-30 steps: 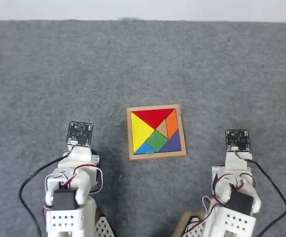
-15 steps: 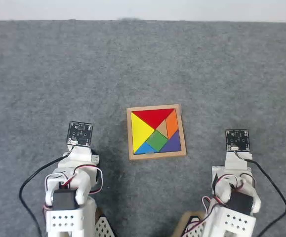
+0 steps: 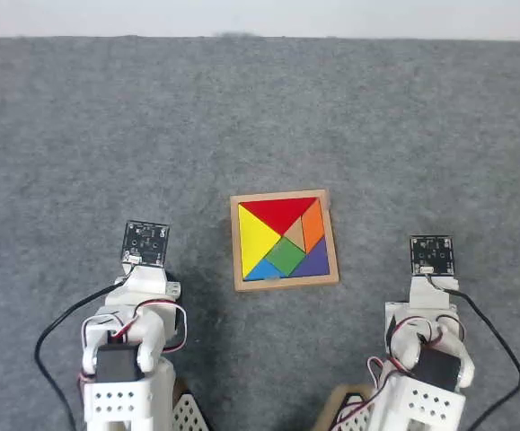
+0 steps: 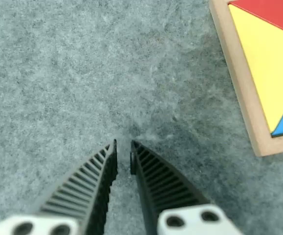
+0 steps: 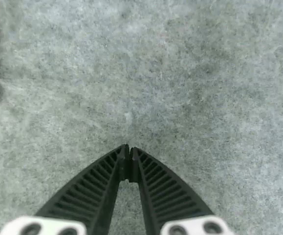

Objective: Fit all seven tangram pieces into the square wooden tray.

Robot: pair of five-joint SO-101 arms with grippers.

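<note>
The grey felt-covered desk [image 3: 260, 117] spans the scene. At its near edge stand the two white arms, the left arm [image 3: 129, 359] and the right arm [image 3: 426, 359], both folded back and pointing toward the far side.

Between them and a little farther off, the square wooden tray [image 3: 235, 247] lies flat on the desk, nearer to the left arm than to the right. Its seven pieces fill the square. The red triangle [image 3: 277, 213] lies along the far side and the yellow triangle [image 3: 254, 240] along the left. The orange parallelogram [image 3: 312, 229] is on the right, with the purple triangle [image 3: 316, 260] in the near right corner. The green square [image 3: 285, 257] sits near the middle, the blue triangle [image 3: 261, 269] in the near left corner, and the small tan triangle [image 3: 293, 233] at the centre.

The left tool [image 4: 123, 143] hangs over bare desk just left of the tray's near left corner. Its jaws are almost together, with a thin gap at the tips, and hold nothing. The right tool [image 5: 127, 149] is over bare desk to the right of the tray, its tips pressed together and empty.
</note>
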